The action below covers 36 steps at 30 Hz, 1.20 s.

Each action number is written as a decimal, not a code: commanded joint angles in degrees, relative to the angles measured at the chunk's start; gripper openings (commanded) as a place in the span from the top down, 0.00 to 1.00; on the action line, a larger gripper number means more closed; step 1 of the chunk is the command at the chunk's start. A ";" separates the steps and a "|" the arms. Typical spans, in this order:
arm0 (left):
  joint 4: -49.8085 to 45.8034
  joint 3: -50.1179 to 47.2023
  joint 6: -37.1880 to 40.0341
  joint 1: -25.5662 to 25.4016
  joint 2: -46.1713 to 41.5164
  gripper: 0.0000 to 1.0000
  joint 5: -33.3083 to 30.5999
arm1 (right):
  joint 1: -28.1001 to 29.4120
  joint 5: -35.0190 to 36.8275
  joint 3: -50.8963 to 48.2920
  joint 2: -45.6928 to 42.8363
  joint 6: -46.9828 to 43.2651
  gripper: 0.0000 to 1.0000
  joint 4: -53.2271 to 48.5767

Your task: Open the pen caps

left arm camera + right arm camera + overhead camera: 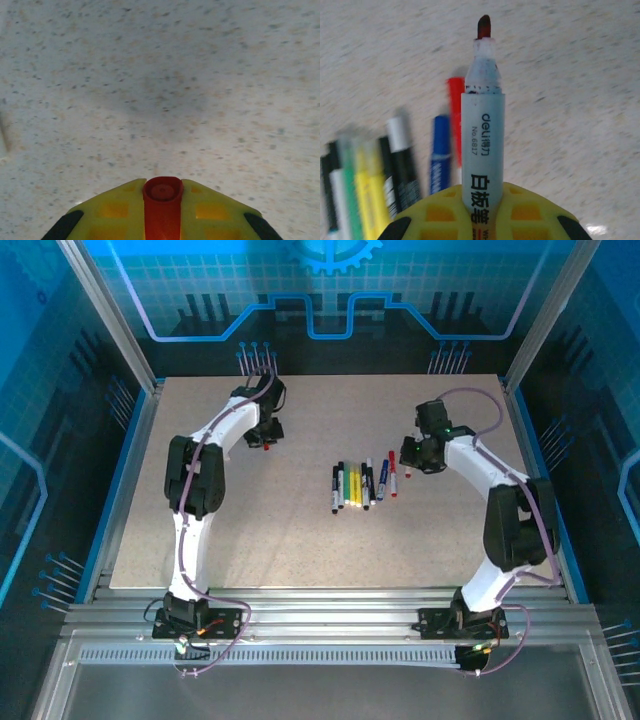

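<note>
A speckled beige bench (300,540) sits inside blue-lit walls (60,360). Near its middle lies a row of pens (352,486). Just right of that row, the right fingers (530,215) are clamped on an uncapped red whiteboard marker (482,130). Well left of the row, the left fingers (115,210) pinch what looks like a red pen cap (162,192).

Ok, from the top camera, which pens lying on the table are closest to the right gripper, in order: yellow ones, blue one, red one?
1. Red pen, at the right end of the row, beside the right gripper.
2. Blue pen, next one to the left.
3. Yellow pens, further left, farthest.
</note>
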 commanded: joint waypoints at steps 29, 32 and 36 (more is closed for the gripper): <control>-6.39 -3.05 4.20 3.99 1.58 0.90 -12.19 | -11.63 14.40 17.95 21.34 -7.86 0.95 -10.07; -6.39 -2.87 4.13 4.07 1.77 0.89 -12.95 | -11.63 14.82 18.07 21.83 -7.84 0.92 -10.33; -7.18 -1.96 4.32 4.25 2.71 0.86 -14.30 | -11.63 15.99 18.35 22.24 -7.85 0.85 -10.97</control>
